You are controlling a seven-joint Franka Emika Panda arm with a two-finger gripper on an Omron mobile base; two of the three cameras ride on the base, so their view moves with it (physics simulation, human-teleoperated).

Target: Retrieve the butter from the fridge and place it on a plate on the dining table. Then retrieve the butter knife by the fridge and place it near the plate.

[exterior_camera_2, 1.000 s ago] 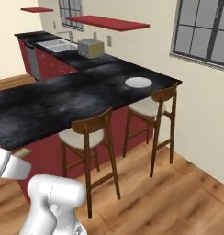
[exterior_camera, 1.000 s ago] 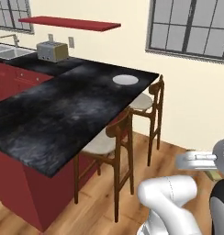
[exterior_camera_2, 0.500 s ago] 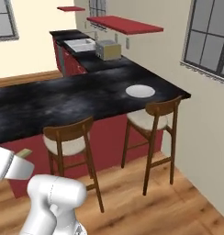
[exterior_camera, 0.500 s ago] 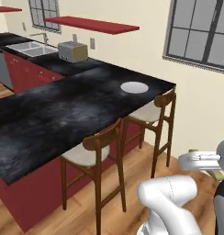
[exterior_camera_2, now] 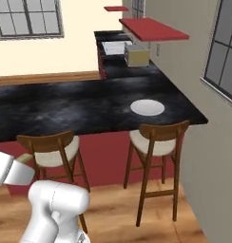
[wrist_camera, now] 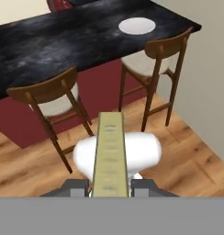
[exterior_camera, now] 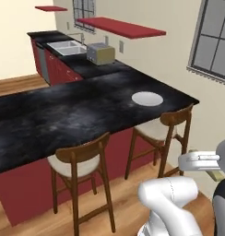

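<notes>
1. The black counter (exterior_camera: 63, 115) lies bare around the white plate (exterior_camera: 147, 98), open from above.
2. Two wooden chairs (exterior_camera: 82, 161) stand along its near edge, blocking low approach.
3. At 11 o'clock from the plate, a toaster (exterior_camera: 100, 54) under a red shelf (exterior_camera: 121, 26).

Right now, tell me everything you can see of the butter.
The butter is a pale yellow-olive stick, long and flat-faced, with faint markings down its top face. In the hand view it runs straight away from the camera, clamped at its near end between the fingers of the shut end effector. It hangs in the air over the wooden floor, apart from the table and short of the white plate. In the left base view its tip pokes out beside the hand.
</notes>
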